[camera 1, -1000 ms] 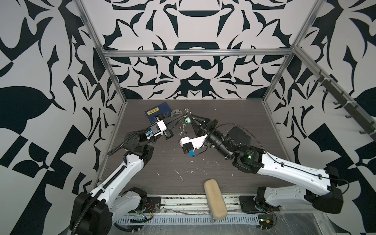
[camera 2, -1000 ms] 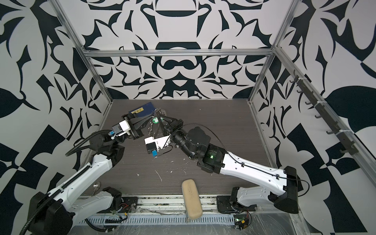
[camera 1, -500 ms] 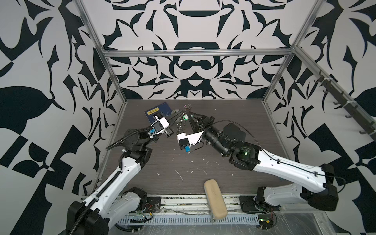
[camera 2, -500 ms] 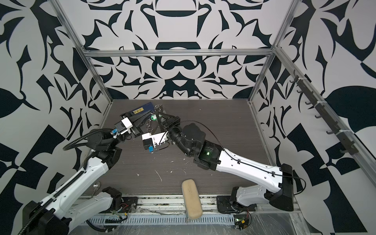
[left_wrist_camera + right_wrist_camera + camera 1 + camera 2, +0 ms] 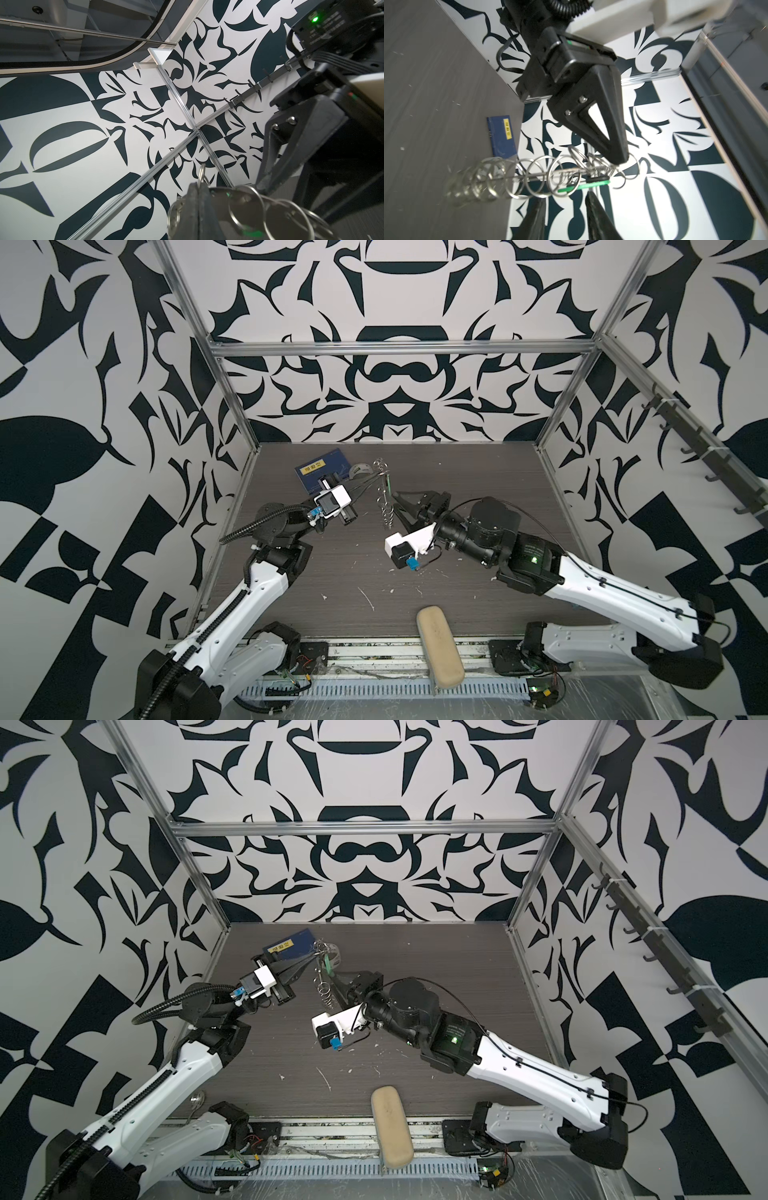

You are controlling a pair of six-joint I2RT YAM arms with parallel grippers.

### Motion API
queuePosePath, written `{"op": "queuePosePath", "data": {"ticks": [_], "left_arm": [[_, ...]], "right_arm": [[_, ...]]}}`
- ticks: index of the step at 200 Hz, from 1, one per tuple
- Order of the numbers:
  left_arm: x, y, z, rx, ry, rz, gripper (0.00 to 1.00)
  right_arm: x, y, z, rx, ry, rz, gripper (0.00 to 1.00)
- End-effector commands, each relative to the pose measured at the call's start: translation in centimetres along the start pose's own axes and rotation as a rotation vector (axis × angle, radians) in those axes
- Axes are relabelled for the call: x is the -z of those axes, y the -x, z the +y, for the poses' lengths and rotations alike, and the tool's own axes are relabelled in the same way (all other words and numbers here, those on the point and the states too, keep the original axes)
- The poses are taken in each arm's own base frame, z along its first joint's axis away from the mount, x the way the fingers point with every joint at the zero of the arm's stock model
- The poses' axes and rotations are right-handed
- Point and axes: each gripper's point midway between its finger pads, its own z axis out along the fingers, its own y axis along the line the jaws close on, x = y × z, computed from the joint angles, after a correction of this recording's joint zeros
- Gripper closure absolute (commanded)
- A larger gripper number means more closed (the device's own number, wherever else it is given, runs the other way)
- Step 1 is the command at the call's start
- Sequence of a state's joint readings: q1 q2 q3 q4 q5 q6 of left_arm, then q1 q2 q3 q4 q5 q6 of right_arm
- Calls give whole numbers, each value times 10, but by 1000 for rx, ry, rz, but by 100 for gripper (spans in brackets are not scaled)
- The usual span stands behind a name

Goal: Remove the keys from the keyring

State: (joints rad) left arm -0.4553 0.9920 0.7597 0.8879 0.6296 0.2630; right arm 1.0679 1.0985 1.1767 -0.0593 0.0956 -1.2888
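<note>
Keyring (image 5: 529, 176), a large flat grey metal ring fringed with small silver wire loops, hangs in the air above the dark wood-grain table (image 5: 478, 489), well off its surface and towards the far left part of it. It shows edge-on in the right wrist view. The black left gripper (image 5: 620, 160) has its jaws pressed together on the upper end of the ring, and the loops dangle in a row below the grip. The key (image 5: 583, 185), a small green flat piece with a dark bit at one end, hangs beside the ring close under that grip. In both top views the black right gripper (image 5: 397, 506) sits just beside the hanging loops, its jaws narrowly parted with nothing between them. Its fingertips (image 5: 588, 195) stop just short of the green key. Behind the ring, a dark blue booklet with a yellow label (image 5: 322, 470) and a clear tape roll (image 5: 361, 469) lie on the table. A beige oblong case (image 5: 439, 647) rests at the near edge.
</note>
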Motion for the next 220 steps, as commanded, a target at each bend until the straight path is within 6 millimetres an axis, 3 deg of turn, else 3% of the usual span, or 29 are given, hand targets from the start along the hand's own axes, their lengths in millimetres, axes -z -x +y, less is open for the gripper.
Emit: {"op": "queuePosePath", "data": {"ticks": [1, 47, 104, 166, 220], "left_arm": [[-1, 16, 1, -38, -29, -36, 100], [-4, 10, -17, 3, -181, 27, 100], [0, 12, -27, 6, -241, 47, 100], [3, 14, -32, -11, -264, 63, 100], [8, 8, -38, -105, -290, 92, 100]], "right_arm": [[29, 8, -20, -198, -11, -87, 64], [48, 13, -51, -340, 18, -180, 67], [38, 42, -67, -400, 151, -312, 70], [14, 36, -50, -399, 232, -276, 74], [15, 42, -53, -526, 308, -298, 74]]}}
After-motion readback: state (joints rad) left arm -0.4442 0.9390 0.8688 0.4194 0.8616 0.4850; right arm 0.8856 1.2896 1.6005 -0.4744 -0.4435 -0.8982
